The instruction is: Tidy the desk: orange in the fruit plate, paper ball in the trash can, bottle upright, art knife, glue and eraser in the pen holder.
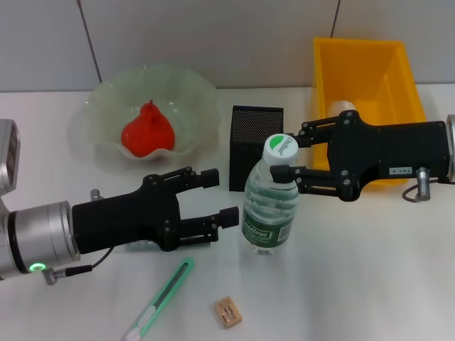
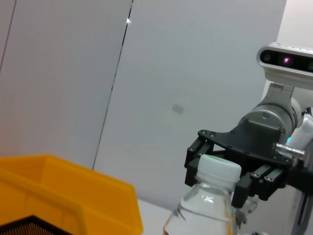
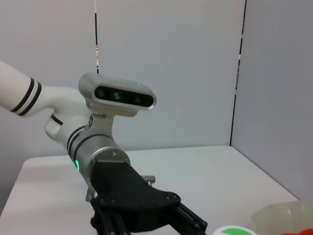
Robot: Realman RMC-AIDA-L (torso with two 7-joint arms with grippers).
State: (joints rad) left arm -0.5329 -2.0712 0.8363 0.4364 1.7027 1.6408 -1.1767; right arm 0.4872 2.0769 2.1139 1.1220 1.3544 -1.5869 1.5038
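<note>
On the white desk (image 1: 370,270), nearest the robot, a green art knife (image 1: 162,298) lies diagonally with a small tan eraser (image 1: 227,312) just beside it. Farther in, the left tool (image 1: 219,197) reaches in from the left, its fingers spread open and holding nothing, near a clear water bottle (image 1: 271,206). The bottle stands upright with a white cap. The right tool (image 1: 286,155) comes in from the right, its fingers closed around the bottle's neck. Behind the bottle stands a black mesh pen holder (image 1: 254,142). Farthest back are a pale green fruit plate (image 1: 106,106) holding a red-orange fruit (image 1: 148,133), and a yellow bin (image 1: 370,67)
</note>
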